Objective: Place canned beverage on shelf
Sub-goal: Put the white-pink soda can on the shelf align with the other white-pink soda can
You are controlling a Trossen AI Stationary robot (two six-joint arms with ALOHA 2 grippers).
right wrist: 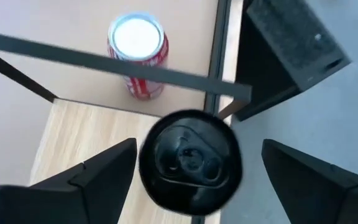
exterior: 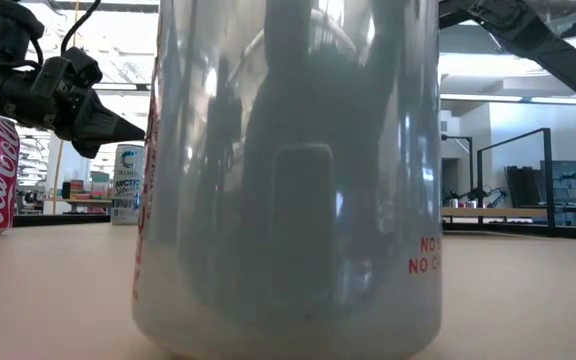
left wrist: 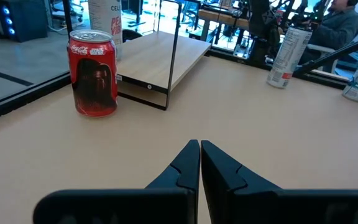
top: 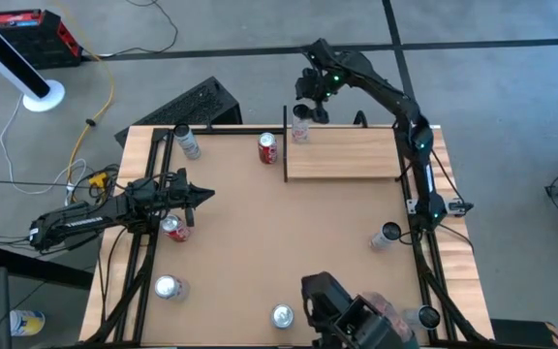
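Standing upright at the far corner of the shelf (top: 342,155), just beside its thin black rail (top: 286,143), the canned beverage (top: 301,129) has its long axis vertical, its dark top facing straight up in the right wrist view. The right gripper (top: 310,100) hangs directly above it with both fingers spread wide and clear of the can's sides, so the can is released and rests on the pale plank. Bare wood stretches from the can toward the plank's other short end. A red cola can (top: 268,148) stands on the tabletop (top: 289,242) just on the other side of the rail. The left gripper (top: 201,194) waits over the table's left part, fingers pressed together on nothing, next to another red can (top: 173,228). The table's middle lies open, with more cans dotted around its edges.
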